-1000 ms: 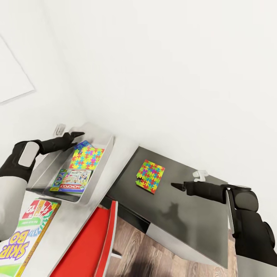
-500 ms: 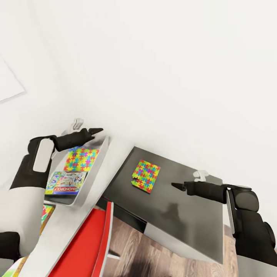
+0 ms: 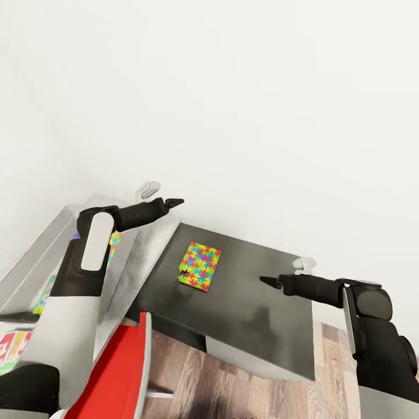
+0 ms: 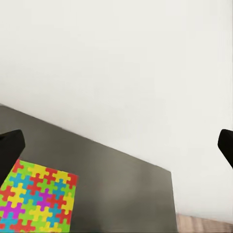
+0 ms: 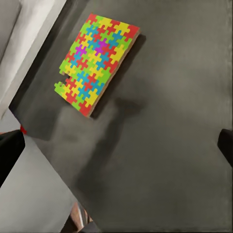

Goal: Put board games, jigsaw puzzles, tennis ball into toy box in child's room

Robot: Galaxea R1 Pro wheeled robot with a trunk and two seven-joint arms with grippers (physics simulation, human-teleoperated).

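One jigsaw puzzle point(image 3: 200, 266) lies flat on a dark grey surface point(image 3: 256, 326) to the right of the white table point(image 3: 152, 241); it also shows as the puzzle point(image 4: 39, 199) and the puzzle point(image 5: 97, 63) in the wrist views. My left gripper point(image 3: 171, 202) is open and empty, in the air past the toy box point(image 3: 35, 262), up and left of the puzzle. My right gripper point(image 3: 265, 281) is open and empty, above the dark surface to the puzzle's right. My left arm hides most of the toy box; a strip of a second puzzle point(image 3: 114, 241) shows inside it.
A red chair point(image 3: 119, 372) stands in front of the table over the wood-plank floor point(image 3: 233, 390). A colourful game box corner point(image 3: 11, 343) lies at the left edge. The white wall rises close behind the table and the dark surface.
The head view has swung right, shifting the toy box and puzzle left. My left arm has moved right, from over the toy box to beyond its rim. The right arm holds its pose.
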